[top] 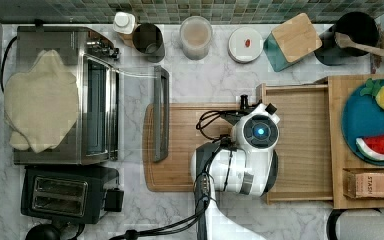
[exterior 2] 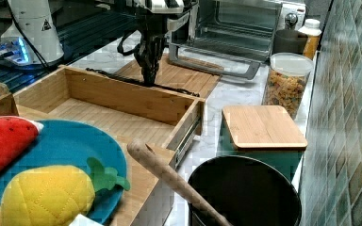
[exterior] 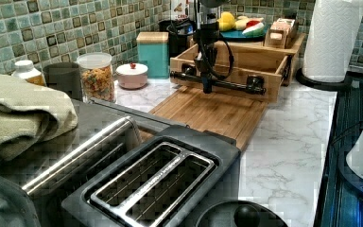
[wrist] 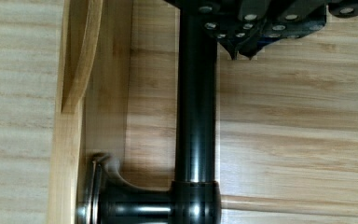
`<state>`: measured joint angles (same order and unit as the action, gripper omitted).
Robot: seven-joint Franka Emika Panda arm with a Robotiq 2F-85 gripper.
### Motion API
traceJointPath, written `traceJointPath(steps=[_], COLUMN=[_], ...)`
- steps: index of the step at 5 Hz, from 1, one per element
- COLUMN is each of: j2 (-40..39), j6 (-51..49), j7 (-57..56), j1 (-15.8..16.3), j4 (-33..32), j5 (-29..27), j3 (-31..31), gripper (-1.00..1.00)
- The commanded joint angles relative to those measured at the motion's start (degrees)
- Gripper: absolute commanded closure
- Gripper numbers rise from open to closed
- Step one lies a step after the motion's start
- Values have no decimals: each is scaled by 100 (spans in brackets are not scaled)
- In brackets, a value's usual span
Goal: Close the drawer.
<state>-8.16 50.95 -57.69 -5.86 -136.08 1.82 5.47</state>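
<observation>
Handle bar (wrist: 196, 116), drawer (wrist: 70, 140) edge alongside.

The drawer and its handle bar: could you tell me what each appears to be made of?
The drawer looks like light, unpainted wood, perhaps bamboo, with visible grain. Its handle bar looks like dark, glossy metal, judging by the bright reflections along it; coated plastic cannot be ruled out.

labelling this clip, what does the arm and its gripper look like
The arm has glossy white rounded shells with black joint bands, and a blue light glows on a round black cap. Black cables loop beside it. The gripper is black.
</observation>
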Motion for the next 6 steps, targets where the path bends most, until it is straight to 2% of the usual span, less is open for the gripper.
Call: traceJointPath(steps=[1,2,3,4,5,6], j2=[-814,-640,-860,-1045,-1007,-390], j6=[-251,568,593,588,783,1858], j7=[-1893,-2063,-2450,-2574,-2125,-1457], j1=[-1103,-1279,-1622,-1765,-1640,-1256], j4=[1471,1234,1649,2019,1941,1003], j5=[-278,-135,-63,139,558,1378], j3=[770,991,1160,1374,1602,2045], gripper=[100,100,100,100,100,100])
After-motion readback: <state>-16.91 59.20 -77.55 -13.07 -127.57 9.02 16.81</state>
